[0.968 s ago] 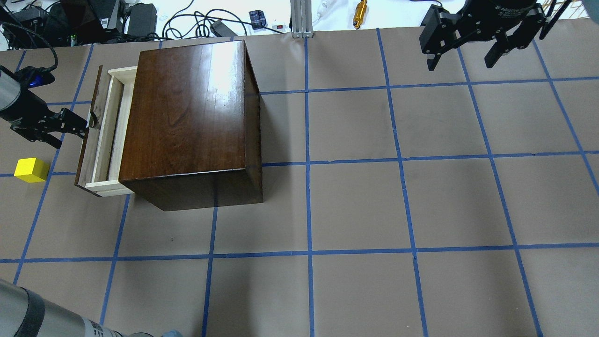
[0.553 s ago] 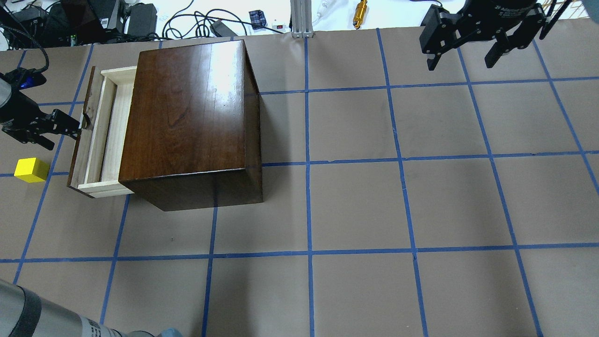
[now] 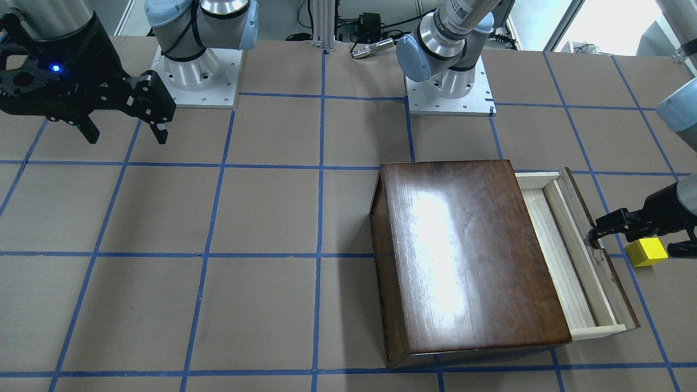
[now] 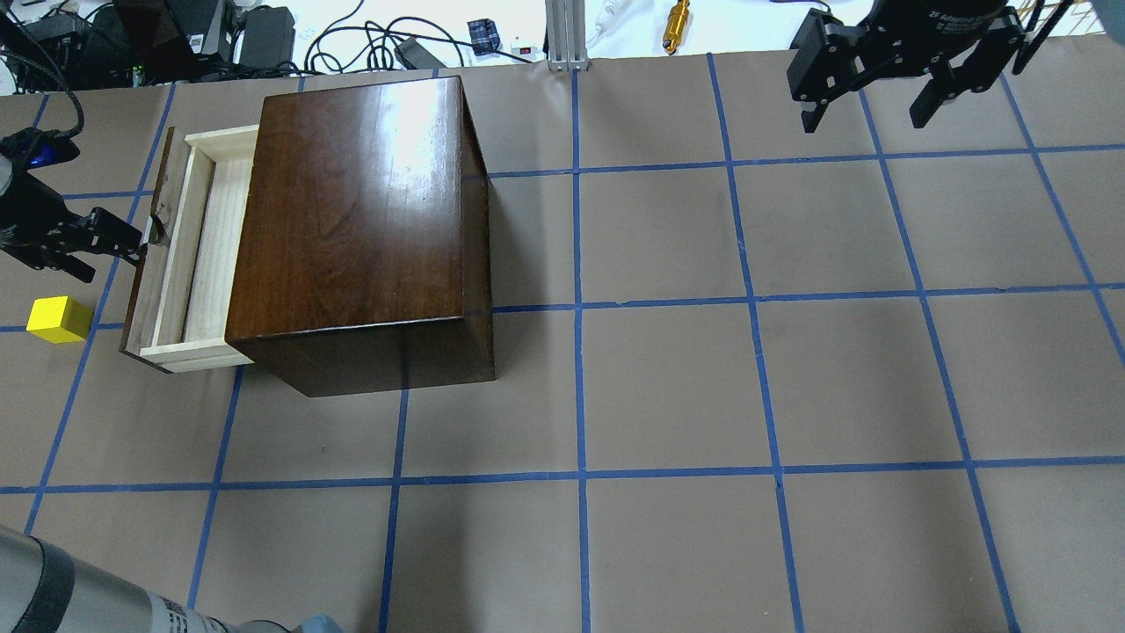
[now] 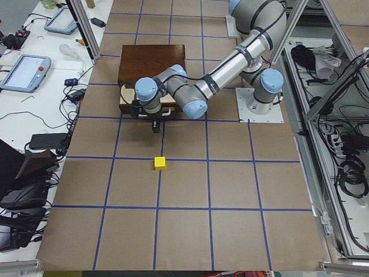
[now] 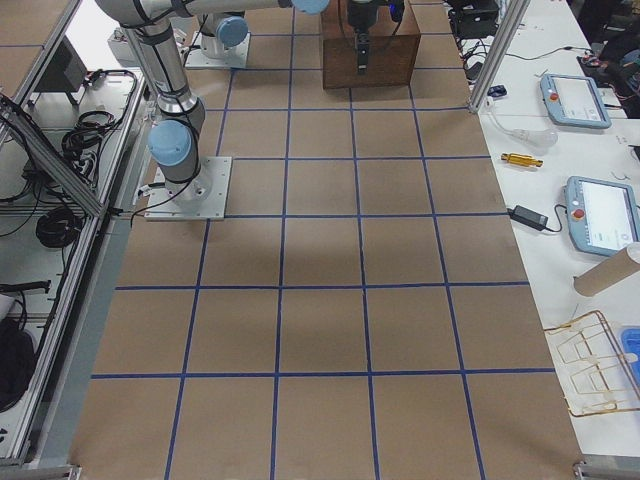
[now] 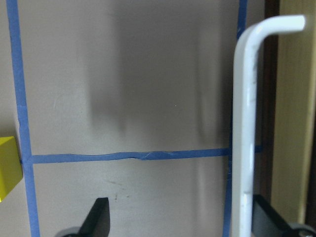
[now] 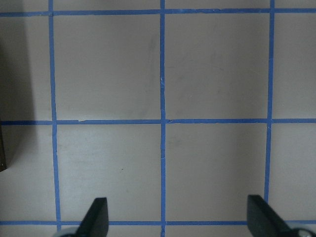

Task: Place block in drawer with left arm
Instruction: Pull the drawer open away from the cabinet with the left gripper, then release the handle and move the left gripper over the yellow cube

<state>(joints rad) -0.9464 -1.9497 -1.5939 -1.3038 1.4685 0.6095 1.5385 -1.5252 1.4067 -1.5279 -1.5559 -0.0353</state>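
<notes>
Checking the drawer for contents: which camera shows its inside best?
Exterior front-facing: the drawer lies open, its exposed pale floor bare. Overhead exterior shows nearly the same. In exterior left the left arm covers most of it; in exterior right the box hides it; left wrist catches only its handle.

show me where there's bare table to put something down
Widest bare stretch: the table squares right of the wooden box, out to beneath the raised right gripper, plus the row nearest the robot. Crowded: the left edge, where the left gripper, the pulled-out drawer and the block sit close.
</notes>
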